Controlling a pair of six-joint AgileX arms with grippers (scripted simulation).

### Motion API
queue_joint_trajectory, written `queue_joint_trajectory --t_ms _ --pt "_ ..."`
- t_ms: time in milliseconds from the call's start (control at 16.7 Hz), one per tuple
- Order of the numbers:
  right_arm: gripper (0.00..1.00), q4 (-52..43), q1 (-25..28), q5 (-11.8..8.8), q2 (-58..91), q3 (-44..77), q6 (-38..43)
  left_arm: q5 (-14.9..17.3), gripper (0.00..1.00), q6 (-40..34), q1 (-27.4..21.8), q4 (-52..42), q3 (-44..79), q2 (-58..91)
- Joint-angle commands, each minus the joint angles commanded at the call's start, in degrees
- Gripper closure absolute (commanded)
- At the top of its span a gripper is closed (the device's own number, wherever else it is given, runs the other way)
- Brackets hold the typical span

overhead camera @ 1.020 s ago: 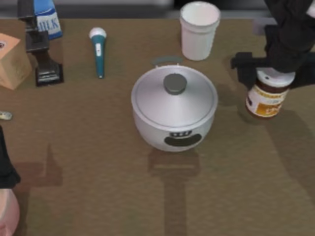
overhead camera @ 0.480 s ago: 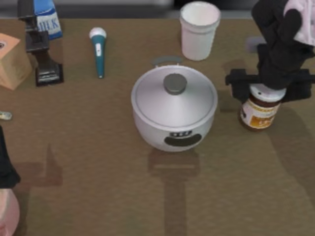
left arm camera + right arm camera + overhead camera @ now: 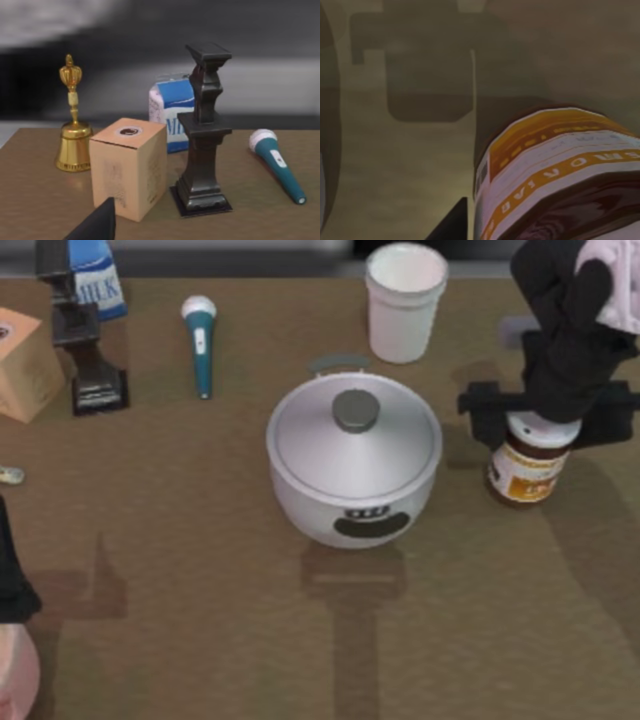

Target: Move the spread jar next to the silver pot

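One item is under transfer: the spread jar (image 3: pixel 527 466), standing to the right of the silver pot (image 3: pixel 353 457), near it but with a clear strip of table (image 3: pixel 200 620) between them. Its white lid is largely covered by the right gripper (image 3: pixel 548 412), which sits on top of the jar at the lid. The right wrist view shows the jar's label (image 3: pixel 555 165) filling the lower part of the picture, with one dark finger edge beside it. The gripper appears closed about the lid and holding the jar. Whether the jar's base rests on the table or hangs just above it cannot be told.

The left arm (image 3: pixel 10 580) is parked at the left edge of the table; its fingers are not readable.

Surrounding items: white cup (image 3: pixel 404 302) behind the pot, teal microphone (image 3: pixel 201 343), dark pedestal (image 3: pixel 82 335), milk carton (image 3: pixel 97 275) and tan box (image 3: pixel 25 365) at far left, and a gold bell (image 3: pixel 73 130) seen only from the left wrist.

Risks noted:
- A hold on the lid alone leaves the heavier body hanging; the jar may swing or tilt on release.
- Release above the surface could topple it.
- Any further travel left could knock the pot.
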Motion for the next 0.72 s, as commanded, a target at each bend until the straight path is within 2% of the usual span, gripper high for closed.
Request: queue_joint_trajectory --t_ms 360,720 --pt "0.02 0.00 0.00 0.00 0.00 0.00 0.00 0.00 0.00 0.00 0.00 0.00 0.00 0.00" --pt "0.00 0.00 0.00 0.00 0.00 0.00 0.00 0.00 0.00 0.00 0.00 0.00 0.00 0.00"
